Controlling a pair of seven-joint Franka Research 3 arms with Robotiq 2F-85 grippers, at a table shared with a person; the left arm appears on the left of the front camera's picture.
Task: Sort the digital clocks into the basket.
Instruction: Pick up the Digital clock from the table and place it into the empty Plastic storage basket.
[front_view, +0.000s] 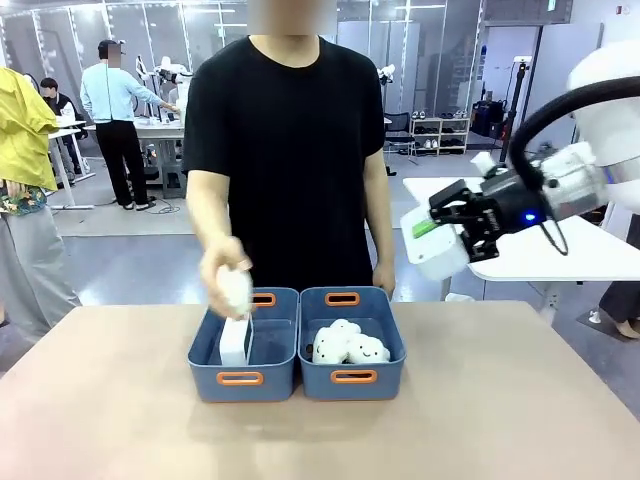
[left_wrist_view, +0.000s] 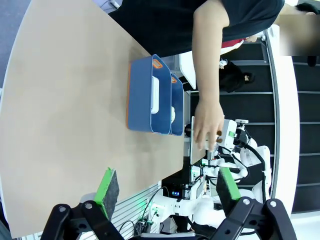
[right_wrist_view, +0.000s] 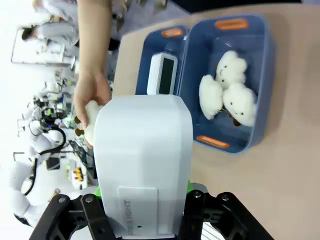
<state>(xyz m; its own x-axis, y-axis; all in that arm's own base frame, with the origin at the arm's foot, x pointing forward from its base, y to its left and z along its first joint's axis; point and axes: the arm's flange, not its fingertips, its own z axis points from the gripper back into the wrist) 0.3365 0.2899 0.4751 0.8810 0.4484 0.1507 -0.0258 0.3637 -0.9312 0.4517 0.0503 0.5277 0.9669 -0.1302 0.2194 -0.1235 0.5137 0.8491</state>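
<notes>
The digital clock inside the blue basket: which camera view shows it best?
The right wrist view: the digital clock lies in the basket with its display face open to the camera. The front view shows it edge-on below the person's hand; the left wrist view, a thin white strip.

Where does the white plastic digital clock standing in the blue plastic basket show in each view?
Front view: digital clock standing in the left blue basket, centre-left.
Left wrist view: clock inside the nearer basket, upper middle.
Right wrist view: clock, top middle.
Shared landmark: the basket's orange handle slots.
</notes>
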